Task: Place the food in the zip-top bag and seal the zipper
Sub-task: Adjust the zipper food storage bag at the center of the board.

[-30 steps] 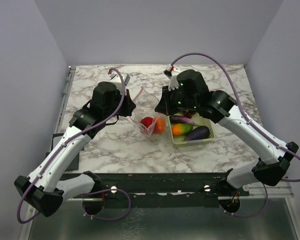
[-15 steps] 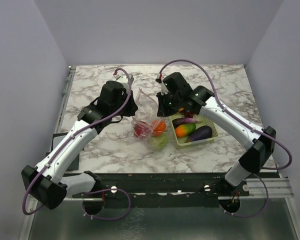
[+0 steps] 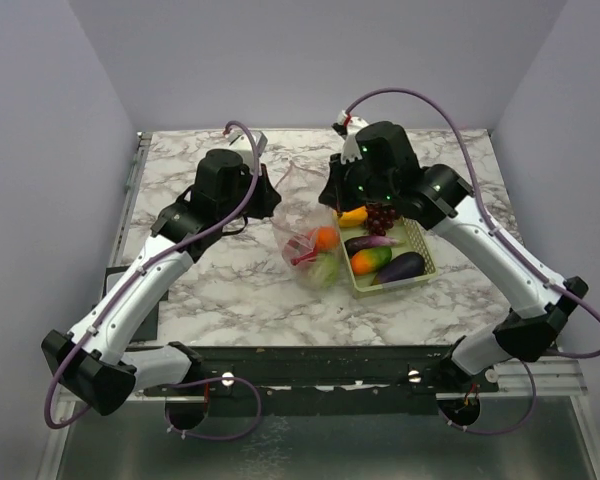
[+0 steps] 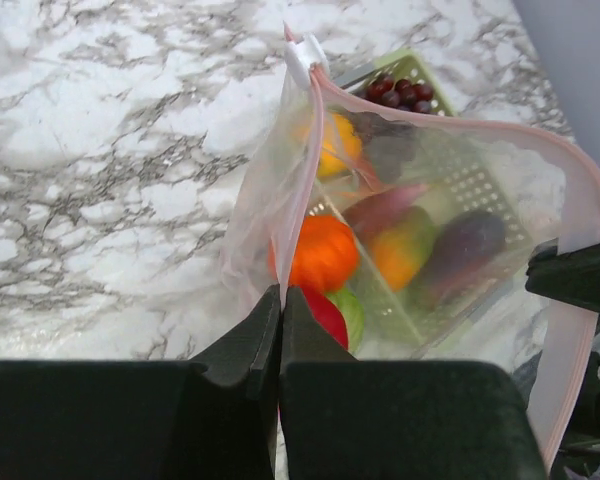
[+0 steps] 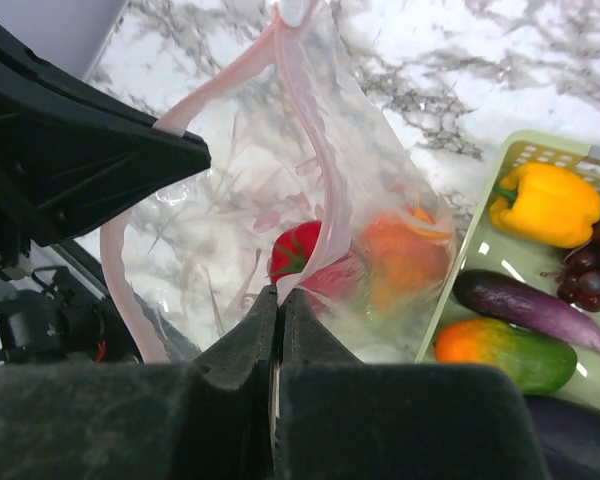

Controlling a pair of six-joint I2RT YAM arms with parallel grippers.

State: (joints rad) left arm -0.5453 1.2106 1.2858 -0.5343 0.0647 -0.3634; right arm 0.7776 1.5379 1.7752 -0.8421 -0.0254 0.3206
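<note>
A robotics lab test cell: plain lavender walls (image 3: 310, 60) box in a marble-print surface (image 3: 200, 295); left arm (image 3: 140, 290) and right arm (image 3: 500, 250) are bolted to a metal rail (image 3: 320, 360); purple cables (image 3: 395, 90) loop off them.

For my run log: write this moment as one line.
left gripper: shut on zip-top bag; right gripper: shut on bag; zipper: open; basket: holds food

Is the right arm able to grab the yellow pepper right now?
Probably not yet. The right gripper is shut on the edge of the zip-top bag, so it would have to let go first. The yellow pepper lies uncovered in the basket.
</note>
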